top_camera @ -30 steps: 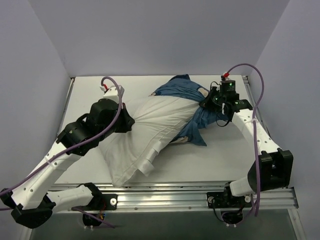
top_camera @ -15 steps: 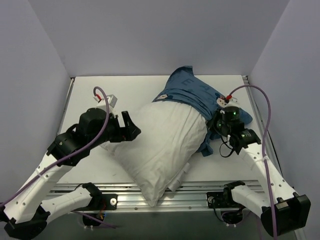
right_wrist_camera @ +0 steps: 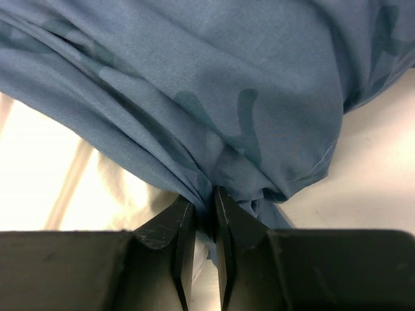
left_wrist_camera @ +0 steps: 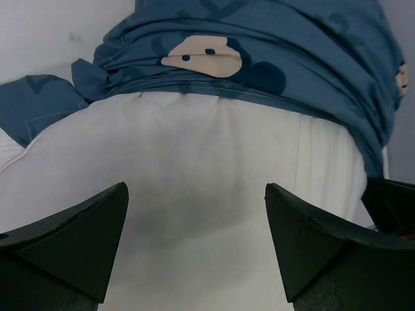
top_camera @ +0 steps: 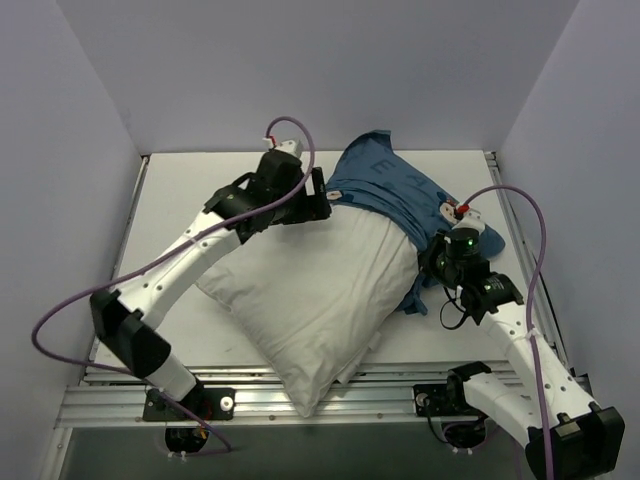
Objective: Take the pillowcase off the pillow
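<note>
The left gripper (left_wrist_camera: 196, 194) is held spread wide over the far part of the white pillow (top_camera: 320, 290), near the hem of the blue pillowcase (top_camera: 390, 185). The pillow is laid diagonally on the table (top_camera: 175, 200), with only its far right end covered by the pillowcase. A bunched fold of the pillowcase is pinched by the right gripper (right_wrist_camera: 202, 207) beside the pillow.

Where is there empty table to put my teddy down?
The far left corner of the table, between the wall and the left arm, is bare. So is the near strip between the pillow and the right arm. The middle is crowded: pillowcase, left claw, right claw.
</note>
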Controlling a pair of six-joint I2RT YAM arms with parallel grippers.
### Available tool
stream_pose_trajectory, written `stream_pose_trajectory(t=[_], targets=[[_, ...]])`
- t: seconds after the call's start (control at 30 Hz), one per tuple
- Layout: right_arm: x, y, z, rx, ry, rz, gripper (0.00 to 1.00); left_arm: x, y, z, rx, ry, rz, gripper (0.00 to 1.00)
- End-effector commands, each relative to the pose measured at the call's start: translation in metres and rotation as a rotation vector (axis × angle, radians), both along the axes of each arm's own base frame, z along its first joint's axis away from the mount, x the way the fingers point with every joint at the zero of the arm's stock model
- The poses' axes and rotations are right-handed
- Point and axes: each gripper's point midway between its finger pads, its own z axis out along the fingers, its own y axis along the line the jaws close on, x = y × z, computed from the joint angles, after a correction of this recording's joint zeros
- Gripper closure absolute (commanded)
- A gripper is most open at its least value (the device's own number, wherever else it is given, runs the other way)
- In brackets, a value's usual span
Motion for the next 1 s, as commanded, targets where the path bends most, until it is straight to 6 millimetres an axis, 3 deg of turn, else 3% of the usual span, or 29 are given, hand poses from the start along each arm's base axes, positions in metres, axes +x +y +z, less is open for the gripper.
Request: stream_pose_trajectory(t=[0.0, 0.03, 0.07, 0.13, 0.17, 0.2, 0.27, 0.3, 0.4, 0.43, 0.5, 0.53, 0.57, 0.7, 0.73, 0.77, 0.8, 0.83, 0.9, 0.93, 0.97], targets=[[0.0, -0.011, 0.003, -0.046, -0.005, -0.045, 0.86, 0.011, -0.027, -0.026, -0.022, 0.047, -0.029, 0.06], [0.001, -0.011, 0.005, -0.059, -0.01, -0.031, 0.83, 0.007, -0.033, -0.039, -0.023, 0.077, -0.041, 0.06], [0.004, -0.01, 0.013, -0.063, -0.025, -0.024, 0.81, 0.001, -0.038, -0.065, -0.004, 0.122, -0.055, 0.06], [0.007, -0.01, 0.019, -0.086, -0.019, -0.009, 0.71, -0.014, -0.046, -0.091, -0.002, 0.182, -0.074, 0.06], [0.009, -0.01, 0.024, -0.104, -0.025, 0.006, 0.67, -0.023, -0.044, -0.115, 0.014, 0.218, -0.076, 0.06], [0.016, -0.008, 0.041, -0.105, -0.053, 0.015, 0.64, -0.03, -0.046, -0.125, 0.014, 0.238, -0.079, 0.06], [0.024, -0.002, 0.049, -0.12, -0.05, 0.057, 0.52, -0.047, -0.042, -0.151, 0.022, 0.284, -0.074, 0.0], [0.032, 0.003, 0.07, -0.11, -0.091, 0.072, 0.49, -0.05, -0.04, -0.158, 0.026, 0.294, -0.068, 0.07], [0.051, 0.021, 0.087, -0.107, -0.108, 0.151, 0.36, -0.062, -0.034, -0.177, 0.045, 0.312, -0.05, 0.34], [0.063, 0.04, 0.101, -0.087, -0.129, 0.213, 0.3, -0.063, -0.032, -0.18, 0.048, 0.315, -0.042, 0.5], [0.075, 0.056, 0.113, -0.125, -0.148, 0.279, 0.25, -0.068, -0.03, -0.189, 0.063, 0.315, -0.041, 0.68], [0.088, 0.077, 0.121, -0.145, -0.149, 0.336, 0.2, -0.068, -0.027, -0.191, 0.07, 0.31, -0.031, 0.78], [0.094, 0.085, 0.124, -0.173, -0.148, 0.362, 0.18, -0.069, -0.027, -0.19, 0.062, 0.301, -0.032, 0.96], [0.125, 0.123, 0.121, -0.32, -0.121, 0.462, 0.12, -0.077, -0.026, -0.189, 0.077, 0.275, -0.051, 0.98], [0.134, 0.133, 0.102, -0.356, -0.079, 0.501, 0.12, -0.077, -0.025, -0.185, 0.076, 0.261, -0.053, 0.98], [0.138, 0.149, 0.112, -0.355, -0.11, 0.531, 0.12, -0.079, -0.023, -0.184, 0.092, 0.252, -0.047, 0.98], [0.143, 0.158, 0.107, -0.362, -0.104, 0.552, 0.11, -0.08, -0.022, -0.182, 0.098, 0.244, -0.048, 0.98], [0.149, 0.168, 0.088, -0.38, -0.064, 0.578, 0.11, -0.084, -0.023, -0.176, 0.097, 0.228, -0.059, 0.98], [0.155, 0.185, 0.085, -0.39, -0.069, 0.61, 0.11, -0.086, -0.019, -0.172, 0.11, 0.21, -0.054, 0.98], [0.16, 0.192, 0.065, -0.421, -0.033, 0.638, 0.11, -0.091, -0.018, -0.167, 0.114, 0.198, -0.063, 0.98], [0.162, 0.195, 0.059, -0.437, -0.024, 0.655, 0.11, -0.091, -0.017, -0.164, 0.116, 0.188, -0.061, 0.98]])
